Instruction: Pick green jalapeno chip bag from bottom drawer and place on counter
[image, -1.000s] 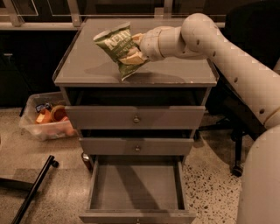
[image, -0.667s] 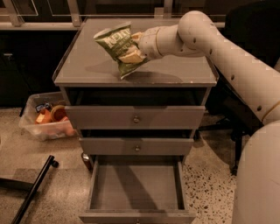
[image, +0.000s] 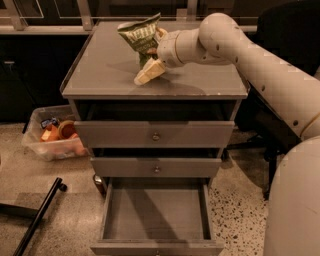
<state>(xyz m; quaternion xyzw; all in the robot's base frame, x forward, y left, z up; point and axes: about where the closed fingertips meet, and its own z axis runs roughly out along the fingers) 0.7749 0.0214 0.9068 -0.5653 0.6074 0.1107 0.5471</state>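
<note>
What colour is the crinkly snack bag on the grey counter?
Olive-green crinkly bag with cream lettering, camera view; the gripper is open beside it above the grey counter.

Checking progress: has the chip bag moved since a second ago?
Yes. The chip bag, beside the open gripper over the counter, shifted up toward the counter's back edge.

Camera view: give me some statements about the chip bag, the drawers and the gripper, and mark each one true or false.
1. The bottom drawer stands pulled open. True.
2. The green jalapeno chip bag lies in the bottom drawer. False: it is on the counter.
3. The gripper is over the counter, near its back edge. True.
4. The two knobbed drawers are pulled out as well. False: both are pushed in.
5. A clear plastic bin sits on the counter. False: it sits on the floor beside the cabinet, at the picture's left.
</note>
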